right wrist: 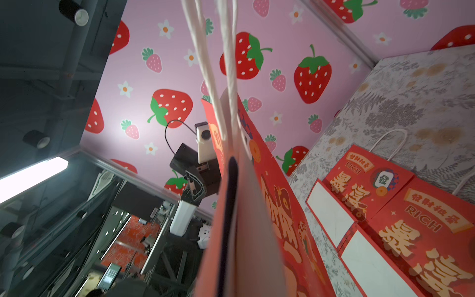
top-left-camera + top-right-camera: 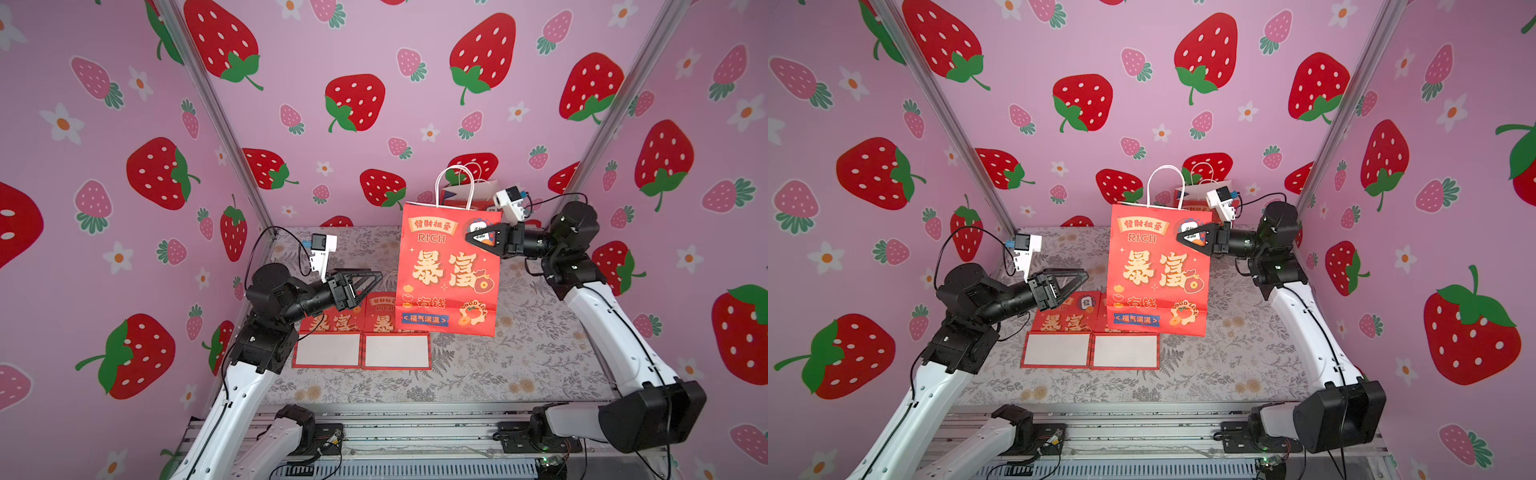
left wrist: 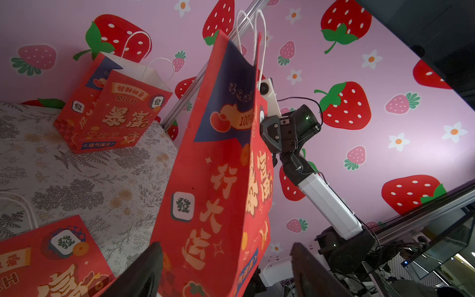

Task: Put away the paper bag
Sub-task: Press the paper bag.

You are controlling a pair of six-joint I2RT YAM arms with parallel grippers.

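In right gripper (image 2: 469, 238), paper bag (image 2: 440, 270) upright.

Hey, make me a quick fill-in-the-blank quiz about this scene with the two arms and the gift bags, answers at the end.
1. The right claw is shut on the upper edge of the upright ___ paper bag.
2. The left claw stands ___ and holds nothing.
3. ___ flattened bags lie side by side on the table in front of the upright one.
4. The held bag's handles are ___ in colour.

Missing words: red; open; two; white
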